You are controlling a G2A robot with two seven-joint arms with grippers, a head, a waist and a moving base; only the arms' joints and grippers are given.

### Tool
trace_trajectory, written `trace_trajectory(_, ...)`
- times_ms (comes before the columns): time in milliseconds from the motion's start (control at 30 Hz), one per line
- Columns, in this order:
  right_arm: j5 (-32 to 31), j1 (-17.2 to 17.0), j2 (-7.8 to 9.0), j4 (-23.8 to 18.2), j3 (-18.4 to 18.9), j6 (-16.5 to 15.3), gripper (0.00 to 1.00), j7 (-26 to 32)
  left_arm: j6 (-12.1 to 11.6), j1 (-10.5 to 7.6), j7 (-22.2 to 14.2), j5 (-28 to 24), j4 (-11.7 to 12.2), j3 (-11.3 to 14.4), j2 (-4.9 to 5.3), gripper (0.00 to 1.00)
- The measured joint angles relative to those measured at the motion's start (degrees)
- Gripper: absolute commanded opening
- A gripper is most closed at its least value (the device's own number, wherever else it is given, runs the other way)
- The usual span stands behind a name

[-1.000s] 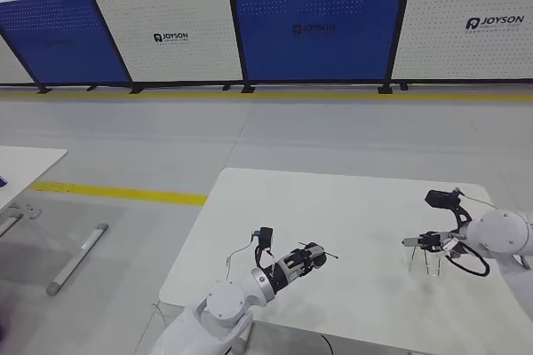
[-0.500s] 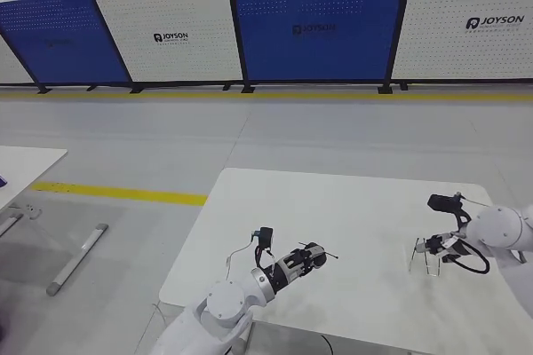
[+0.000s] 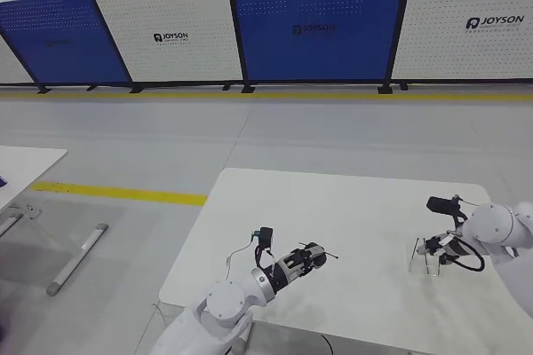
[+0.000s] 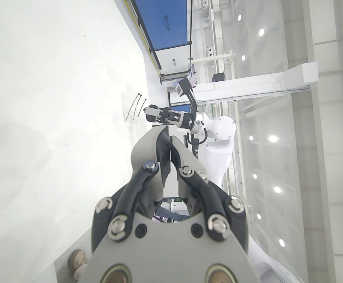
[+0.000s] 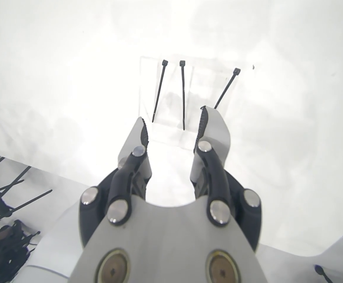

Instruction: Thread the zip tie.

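Three black zip ties lie side by side on a small clear plate (image 5: 209,69): one (image 5: 158,91), a middle one (image 5: 183,95) and a slanted one (image 5: 226,88). My right gripper (image 5: 172,122) hangs open just short of their tail ends, with nothing between its fingers. In the top view it (image 3: 426,245) is near the table's right side, above the ties (image 3: 417,258). My left gripper (image 3: 314,255) is near the table's front edge, shut on a thin black zip tie (image 3: 330,255) that sticks out sideways. Its fingers (image 4: 166,139) are pressed together.
The white table (image 3: 355,204) is bare between the two arms. Its front edge runs close under the left arm. In the left wrist view the right gripper (image 4: 149,113) shows farther off beside the ties (image 4: 134,108).
The right gripper has come down slightly and tilted down over the ties. The left arm has kept still.
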Motion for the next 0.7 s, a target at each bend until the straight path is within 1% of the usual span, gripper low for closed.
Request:
trace_trajectory(233, -0.2, 1.3, -1.18, 3.1, -1.8, 0.1, 0.35, -0.6, 0.0, 0.0, 0.0, 0.0, 0.0, 0.0, 0.0, 0.0)
trace_trajectory(433, 0.3, 2.4, -2.28, 6.1, -3.0, -0.4, 0.3, -1.2, 0.0, 0.0, 0.0, 0.0, 0.0, 0.0, 0.0, 0.0)
trace_trajectory(700, 0.5, 4.1, -3.79, 9.5, -4.8, -0.9, 0.27, -1.7, 0.0, 0.0, 0.0, 0.0, 0.0, 0.0, 0.0, 0.0)
